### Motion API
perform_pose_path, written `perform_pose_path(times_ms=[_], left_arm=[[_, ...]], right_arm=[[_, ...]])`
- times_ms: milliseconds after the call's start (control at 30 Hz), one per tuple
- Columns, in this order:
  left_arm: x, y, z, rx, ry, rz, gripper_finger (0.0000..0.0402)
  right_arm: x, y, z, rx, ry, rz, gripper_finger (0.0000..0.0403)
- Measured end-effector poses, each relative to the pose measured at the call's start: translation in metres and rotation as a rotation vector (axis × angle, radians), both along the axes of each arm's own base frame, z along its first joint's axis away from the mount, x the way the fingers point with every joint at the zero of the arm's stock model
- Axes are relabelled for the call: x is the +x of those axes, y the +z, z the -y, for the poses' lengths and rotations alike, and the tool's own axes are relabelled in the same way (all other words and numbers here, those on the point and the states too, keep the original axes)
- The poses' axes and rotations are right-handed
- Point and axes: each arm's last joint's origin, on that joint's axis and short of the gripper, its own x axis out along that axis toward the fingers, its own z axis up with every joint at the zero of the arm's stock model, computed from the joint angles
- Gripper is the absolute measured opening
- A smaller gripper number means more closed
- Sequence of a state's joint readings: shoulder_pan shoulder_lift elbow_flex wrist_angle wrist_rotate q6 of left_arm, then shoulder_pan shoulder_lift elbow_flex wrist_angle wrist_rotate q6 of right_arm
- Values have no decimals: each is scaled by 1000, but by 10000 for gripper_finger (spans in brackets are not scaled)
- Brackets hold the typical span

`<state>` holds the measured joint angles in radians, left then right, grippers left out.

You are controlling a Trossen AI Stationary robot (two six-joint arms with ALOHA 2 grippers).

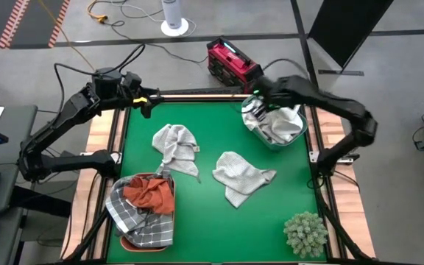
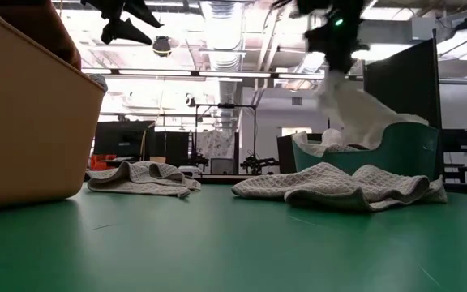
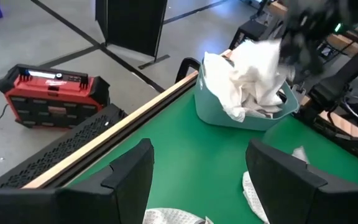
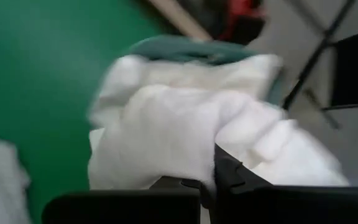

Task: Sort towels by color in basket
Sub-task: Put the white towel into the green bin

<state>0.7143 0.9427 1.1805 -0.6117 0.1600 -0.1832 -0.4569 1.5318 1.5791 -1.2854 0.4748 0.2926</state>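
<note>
**Towel sorting, partway through — two towels still loose on the table**

The green table (image 1: 197,118) carries two baskets and two unsorted towels. At the near-left corner, the tan basket (image 1: 127,241) holds the dark and coloured cloths: a grey checked towel (image 1: 142,224) spread across it and a rust-orange towel (image 1: 150,193) bunched on top. At the far-right corner, the teal basket (image 1: 274,141) holds white cloth piled above its rim.

Over that teal basket the right gripper (image 1: 255,103) is clenched on a white towel (image 2: 347,105), which hangs from the fingers down into the basket; its lower folds rest on the pile, so the deposit is judged under way, not finished. The left gripper (image 3: 197,165) hovers over the far-left part of the table with its fingers spread and nothing between them.

Two pale towels lie flat on the green surface, apart from each other and outside both baskets — one left of centre (image 1: 175,147), one at centre-right (image 1: 241,177). Both remain to be sorted. A spiky pale-green plant ball (image 1: 305,233) sits at the near-right corner, well clear of the work.

Judged state: roughly half to two-thirds done.
</note>
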Motion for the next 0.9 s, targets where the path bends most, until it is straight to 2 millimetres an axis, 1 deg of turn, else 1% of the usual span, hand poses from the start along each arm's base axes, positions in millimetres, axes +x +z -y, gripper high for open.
perform_pose_path(times_ms=[67, 133, 200, 333, 400, 500, 600, 700, 767, 833, 900], left_arm=[[0, 0, 0, 2, -2, -2, 242], [-1, 0, 1, 0, -2, -5, 242], [-3, 0, 3, -3, -4, -7, 242], [-6, -1, 7, -22, -21, -18, 242], [-9, -1, 9, -32, -24, -27, 242], [-14, -2, 14, -44, -22, -36, 242], [-19, -1, 17, -44, -18, -37, 242], [-21, 0, 19, -42, -11, -37, 242], [-21, 0, 19, -41, -8, -37, 242], [-21, 0, 19, -40, -8, -37, 242], [-21, 0, 19, -40, -8, -37, 242]], right_arm=[[14, -18, 6, 54, 13, -50, 23], [20, -34, 16, 101, -7, -119, 23], [19, -46, 28, 152, -39, -156, 23], [10, -67, 54, 240, -91, -254, 23], [4, -78, 66, 304, -112, -208, 23], [-5, -96, 77, 399, -134, -48, 23], [-9, -120, 77, 414, -151, -12, 23], [-1, -145, 72, 442, -119, 52, 22], [4, -161, 69, 445, -113, 61, 22], [8, -173, 66, 453, -104, 47, 30], [10, -182, 66, 468, -102, 24, 49]])
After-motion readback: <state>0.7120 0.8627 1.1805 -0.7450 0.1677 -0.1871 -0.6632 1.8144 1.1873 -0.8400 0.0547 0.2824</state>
